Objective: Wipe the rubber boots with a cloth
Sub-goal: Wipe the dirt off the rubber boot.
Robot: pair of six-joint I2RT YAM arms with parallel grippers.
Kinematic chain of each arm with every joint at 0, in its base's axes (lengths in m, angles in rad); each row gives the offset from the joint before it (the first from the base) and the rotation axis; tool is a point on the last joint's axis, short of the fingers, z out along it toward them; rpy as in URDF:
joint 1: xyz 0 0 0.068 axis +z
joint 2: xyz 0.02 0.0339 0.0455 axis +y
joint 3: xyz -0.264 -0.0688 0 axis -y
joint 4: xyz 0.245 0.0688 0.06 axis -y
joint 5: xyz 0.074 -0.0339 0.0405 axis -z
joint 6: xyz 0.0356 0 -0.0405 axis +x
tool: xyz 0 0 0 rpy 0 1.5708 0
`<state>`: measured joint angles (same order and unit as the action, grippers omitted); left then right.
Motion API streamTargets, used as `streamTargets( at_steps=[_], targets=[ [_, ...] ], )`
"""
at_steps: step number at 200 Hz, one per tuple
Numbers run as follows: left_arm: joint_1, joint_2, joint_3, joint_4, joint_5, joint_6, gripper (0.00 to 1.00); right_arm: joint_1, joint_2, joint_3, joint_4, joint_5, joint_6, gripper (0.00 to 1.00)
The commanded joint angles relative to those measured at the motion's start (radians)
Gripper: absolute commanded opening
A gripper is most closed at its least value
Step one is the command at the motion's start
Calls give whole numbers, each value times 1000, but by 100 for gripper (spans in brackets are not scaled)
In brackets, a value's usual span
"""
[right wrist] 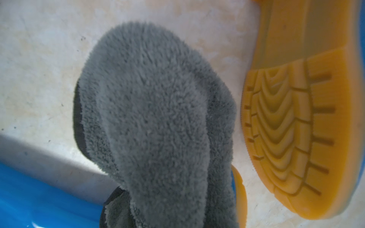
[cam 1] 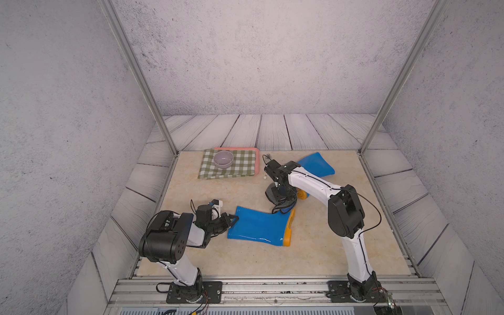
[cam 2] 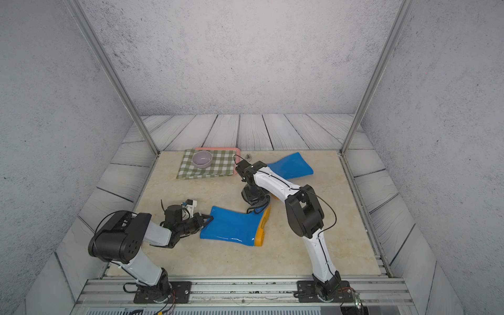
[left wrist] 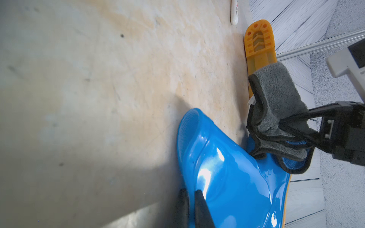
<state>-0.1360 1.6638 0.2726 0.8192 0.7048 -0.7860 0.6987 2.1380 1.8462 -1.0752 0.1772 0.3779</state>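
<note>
Two glossy blue rubber boots with orange soles lie on their sides. The near boot point(cam 1: 259, 226) point(cam 2: 231, 226) point(left wrist: 227, 177) lies mid-table with its shaft opening towards my left arm. My left gripper point(cam 1: 234, 218) point(cam 2: 208, 218) point(left wrist: 191, 207) is shut on that opening's rim. The far boot point(cam 1: 316, 165) point(cam 2: 293, 165) lies behind my right arm, its treaded sole point(right wrist: 292, 118) point(left wrist: 258, 43) showing. My right gripper point(cam 1: 281, 197) point(cam 2: 256, 197) points down, shut on the dark grey cloth point(cam 1: 282, 204) point(left wrist: 276, 98) point(right wrist: 154, 118). The cloth rests against the near boot's toe end and hides the fingertips.
At the back left a pink tray point(cam 1: 256, 152) holds a green-and-white checked cloth point(cam 1: 240, 167) and a lilac bowl point(cam 1: 223, 159). Metal frame posts point(cam 1: 163, 128) stand at the table's back corners. The beige tabletop point(cam 1: 245, 259) ends at a metal rail in front.
</note>
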Motion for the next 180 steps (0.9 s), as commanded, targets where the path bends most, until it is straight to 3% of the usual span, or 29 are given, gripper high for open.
streamTargets(
  at_steps=[1, 180],
  targets=[
    [-2, 21, -17, -86, -51, 15, 0, 29, -79, -52, -46, -10, 35, 0],
    [12, 22, -23, -76, -56, 13, 0, 267, -237, -341, 8, -96, 135, 0]
  ],
)
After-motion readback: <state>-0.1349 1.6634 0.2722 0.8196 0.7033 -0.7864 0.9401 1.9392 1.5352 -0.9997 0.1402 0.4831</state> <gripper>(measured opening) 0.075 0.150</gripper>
